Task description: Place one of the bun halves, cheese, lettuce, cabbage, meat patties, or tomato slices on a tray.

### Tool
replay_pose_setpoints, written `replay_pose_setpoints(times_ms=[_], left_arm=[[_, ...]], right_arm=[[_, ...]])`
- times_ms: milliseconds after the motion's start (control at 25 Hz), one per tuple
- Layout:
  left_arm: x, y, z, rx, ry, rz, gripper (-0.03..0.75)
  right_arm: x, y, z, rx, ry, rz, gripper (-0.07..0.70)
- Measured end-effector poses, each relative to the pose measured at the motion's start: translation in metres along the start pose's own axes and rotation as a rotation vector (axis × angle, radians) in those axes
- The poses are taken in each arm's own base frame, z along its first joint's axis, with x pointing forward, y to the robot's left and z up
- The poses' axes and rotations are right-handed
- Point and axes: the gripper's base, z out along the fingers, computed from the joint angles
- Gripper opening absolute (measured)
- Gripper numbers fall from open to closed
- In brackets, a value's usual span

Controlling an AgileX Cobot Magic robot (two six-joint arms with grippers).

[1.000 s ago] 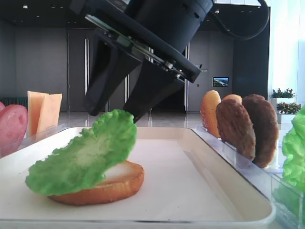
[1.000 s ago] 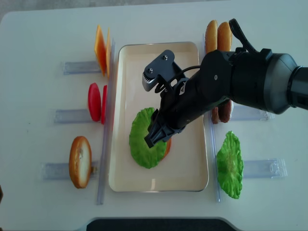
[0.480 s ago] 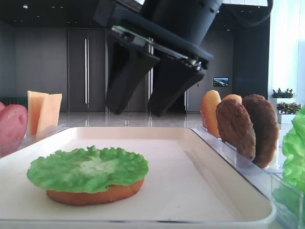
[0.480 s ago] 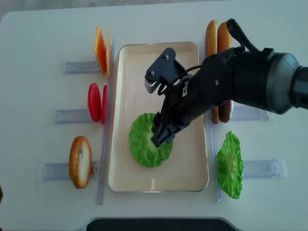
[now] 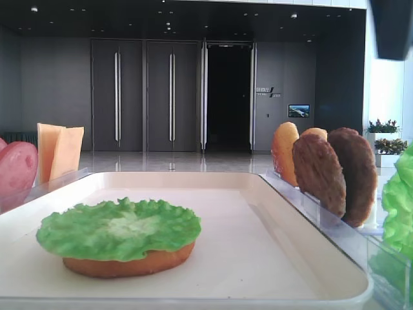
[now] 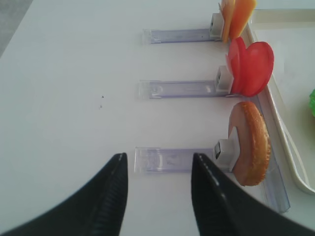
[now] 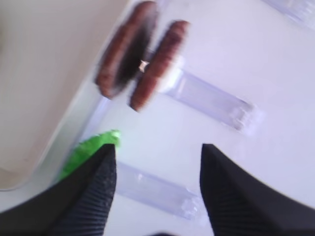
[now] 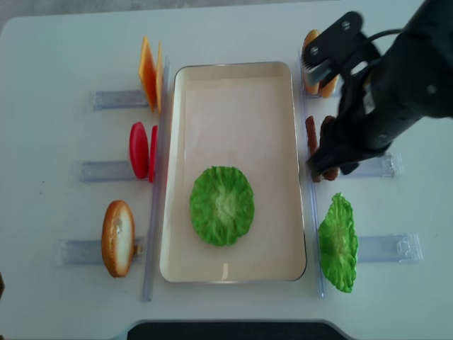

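At nine o'clock of the tray (image 8: 279, 106), three racks hold upright stock: cheese slices (image 8: 148, 71) at eleven, tomato slices (image 8: 141, 150) at nine, a spare bun half (image 8: 117, 238) at seven. The left gripper (image 6: 156, 169) hangs over bare table just short of that bun's clear rack (image 6: 174, 160); it is empty, and a gap shows between its fingertips, its jaws being about half open.

On the tray, toward six o'clock, the lettuce (image 8: 221, 205) lies flat over a bun half (image 5: 129, 265), covering it wholly from above; only the low side view shows the bread.

At three o'clock the right gripper (image 7: 155, 160) is over the meat patties (image 8: 317, 152), jaws parted and empty. A second lettuce leaf (image 8: 337, 242) stands at five o'clock, more bun halves (image 8: 315, 64) at one.

Risks, as I judge them: coming down on two patties standing close together could pinch both or topple one off its rack; the loose leaf could slide when a patty lands on it.

Hard to read: the wrist view is blurred, and the arm hides much of the patties and of the buns at one o'clock.
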Motion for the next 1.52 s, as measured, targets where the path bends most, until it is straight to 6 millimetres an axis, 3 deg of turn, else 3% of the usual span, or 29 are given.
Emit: replay_pose_setpoints(times_ms=[240,320,520,880,1040,1200,1520], left_arm=[[0.000,0.000,0.000,0.000,0.000,0.000,0.328],[0.000,0.000,0.000,0.000,0.000,0.000,0.328],[0.000,0.000,0.000,0.000,0.000,0.000,0.328],[0.000,0.000,0.000,0.000,0.000,0.000,0.328],[0.000,0.000,0.000,0.000,0.000,0.000,0.328],[0.000,0.000,0.000,0.000,0.000,0.000,0.328],[0.000,0.000,0.000,0.000,0.000,0.000,0.328]], right_arm=[[0.042,-0.082,-0.046,0.123,-0.008,0.307,0.359],[0.058,-0.102,-0.060,0.168,-0.042,0.392,0.359],[0.093,-0.125,-0.093,0.261,-0.127,0.523,0.358],[0.123,-0.104,-0.132,0.295,-0.300,0.537,0.358],[0.151,-0.085,-0.148,0.323,-0.409,0.544,0.358],[0.184,-0.066,-0.135,0.329,-0.439,0.544,0.358],[0.239,-0.032,-0.086,0.316,-0.485,0.544,0.358]])
